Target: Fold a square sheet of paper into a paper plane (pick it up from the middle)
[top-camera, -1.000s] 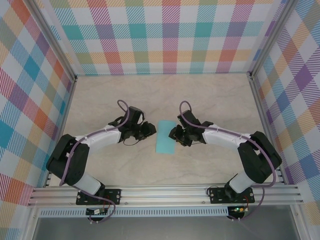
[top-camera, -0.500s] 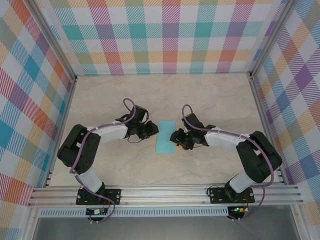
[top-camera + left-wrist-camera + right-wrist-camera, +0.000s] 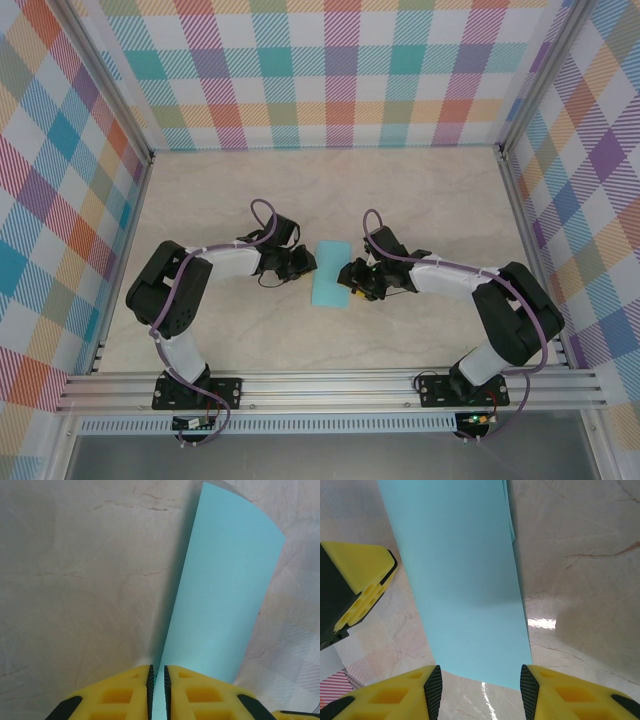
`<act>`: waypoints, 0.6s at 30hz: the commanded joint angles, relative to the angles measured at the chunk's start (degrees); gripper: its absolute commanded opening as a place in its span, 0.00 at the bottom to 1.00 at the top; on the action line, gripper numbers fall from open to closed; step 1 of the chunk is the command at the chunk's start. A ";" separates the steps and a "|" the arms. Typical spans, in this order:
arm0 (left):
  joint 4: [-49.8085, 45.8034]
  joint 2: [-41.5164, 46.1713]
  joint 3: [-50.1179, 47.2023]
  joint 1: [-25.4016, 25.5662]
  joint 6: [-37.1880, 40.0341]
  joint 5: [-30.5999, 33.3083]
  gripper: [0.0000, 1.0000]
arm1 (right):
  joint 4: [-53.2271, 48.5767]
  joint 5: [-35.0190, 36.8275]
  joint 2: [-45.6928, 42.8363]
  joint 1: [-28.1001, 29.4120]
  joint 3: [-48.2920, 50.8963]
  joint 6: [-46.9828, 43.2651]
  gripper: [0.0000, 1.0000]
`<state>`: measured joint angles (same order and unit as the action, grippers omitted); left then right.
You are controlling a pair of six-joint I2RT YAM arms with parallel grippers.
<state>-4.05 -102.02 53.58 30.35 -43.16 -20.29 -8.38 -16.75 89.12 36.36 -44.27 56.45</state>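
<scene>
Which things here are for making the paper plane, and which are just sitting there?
For the job: blue paper, left gripper, right gripper.
Just there: table, checked walls, metal rail.

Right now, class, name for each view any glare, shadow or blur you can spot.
Right wrist: a bright glare patch on the glossy table beside the turquoise paper. Left wrist: the paper throws a soft shadow along its left edge. Top external: even light, sharp focus.
</scene>
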 commanded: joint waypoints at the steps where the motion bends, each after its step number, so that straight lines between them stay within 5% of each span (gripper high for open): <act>1: 1.15 -0.99 1.31 0.50 1.23 0.39 0.16 | 2.11 -2.60 1.13 -0.32 0.60 -0.71 0.48; 10: 3.21 3.58 1.59 0.59 1.17 -1.48 0.17 | -0.86 1.46 1.50 -0.37 0.74 0.27 0.49; 18: 6.00 -0.92 3.76 0.94 0.69 -5.09 0.17 | 1.54 0.12 2.17 -1.11 1.56 0.86 0.49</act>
<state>-0.21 -101.10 55.94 30.65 -42.74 -23.31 -8.14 -15.94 90.30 35.59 -43.07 56.69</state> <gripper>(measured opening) 0.172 0.487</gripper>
